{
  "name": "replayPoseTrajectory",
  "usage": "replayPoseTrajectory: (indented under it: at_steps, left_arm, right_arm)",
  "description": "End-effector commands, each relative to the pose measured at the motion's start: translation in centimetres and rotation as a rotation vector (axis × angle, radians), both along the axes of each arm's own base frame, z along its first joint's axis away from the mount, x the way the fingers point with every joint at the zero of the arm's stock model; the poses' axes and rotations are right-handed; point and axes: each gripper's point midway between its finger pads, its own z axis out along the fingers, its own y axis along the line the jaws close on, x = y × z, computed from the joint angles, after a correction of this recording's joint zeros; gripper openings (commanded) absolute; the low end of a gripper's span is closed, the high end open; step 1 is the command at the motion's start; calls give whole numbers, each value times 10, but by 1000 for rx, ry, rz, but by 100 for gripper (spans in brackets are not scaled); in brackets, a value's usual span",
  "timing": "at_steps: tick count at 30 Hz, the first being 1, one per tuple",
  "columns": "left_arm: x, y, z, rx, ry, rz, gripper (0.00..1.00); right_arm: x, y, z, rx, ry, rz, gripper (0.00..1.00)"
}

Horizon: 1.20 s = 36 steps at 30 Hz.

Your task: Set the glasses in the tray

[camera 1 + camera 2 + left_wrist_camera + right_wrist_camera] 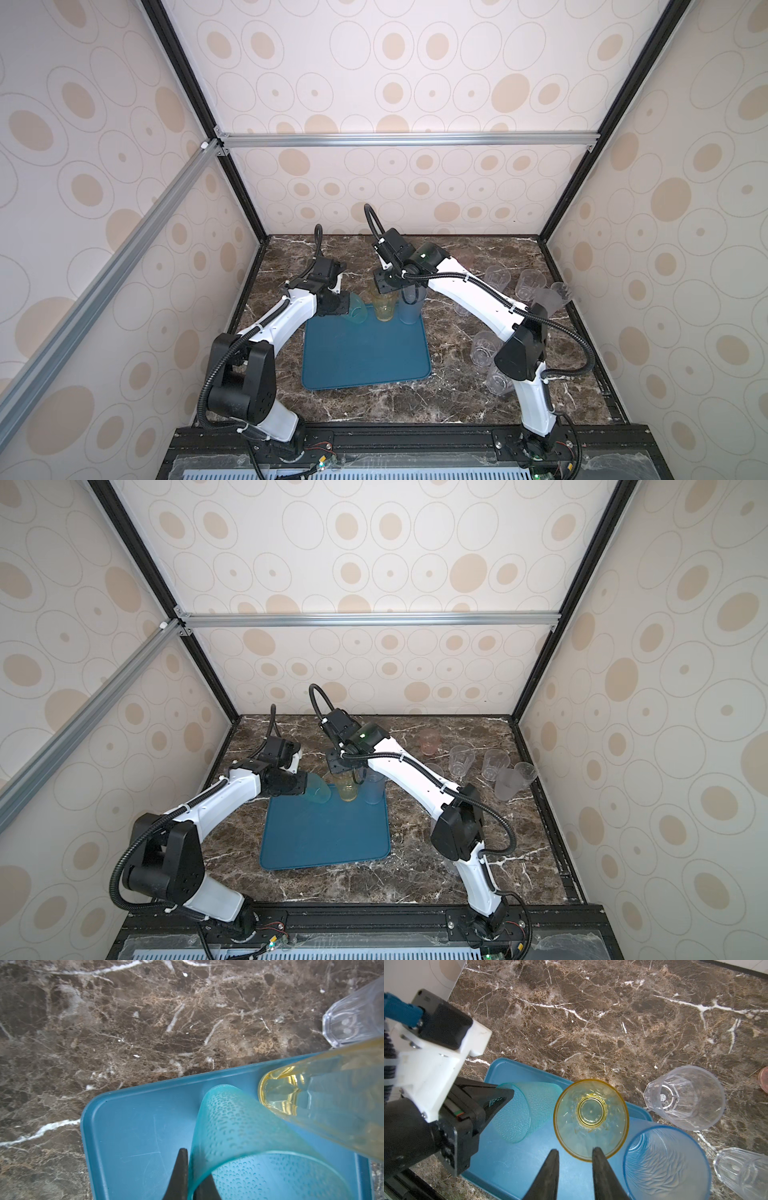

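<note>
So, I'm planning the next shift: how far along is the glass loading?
Done: yellow glass and grey-blue glass stand on the tray. In hand: left gripper pinches the teal glass, tilted over the tray; right gripper open by the yellow one. Left: the pink glass and several clear glasses on the table.

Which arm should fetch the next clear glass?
Right. The right gripper has open, empty jaws and the clear glasses stand on its side; the left gripper pinches the teal glass.
</note>
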Motion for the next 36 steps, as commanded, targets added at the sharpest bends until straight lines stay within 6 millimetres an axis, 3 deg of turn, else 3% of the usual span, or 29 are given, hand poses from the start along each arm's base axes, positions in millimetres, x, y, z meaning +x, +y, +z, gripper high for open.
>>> replayPoseTrajectory:
  at_steps: [1, 11, 20, 25, 31, 36]
  left_arm:
    - [-2, -1, -3, 42, 43, -33, 9]
    - [-2, 1, 14, 120, 71, -62, 8]
    - [-3, -4, -4, 130, 125, -85, 10]
    - [0, -1, -5, 161, 135, -89, 17]
    - [9, -5, 3, 149, 108, -88, 33]
    - [19, -13, 13, 106, 60, -83, 34]
  right_arm:
    - [-2, -6, 21, 30, -29, -10, 30]
    - [0, -9, 16, 35, -20, -15, 30]
    - [1, -10, 17, 38, -23, -13, 30]
    - [0, -14, 14, 38, -20, -19, 30]
    - [0, -13, 12, 45, -15, -21, 30]
    - [1, -16, 12, 41, -17, -25, 30]
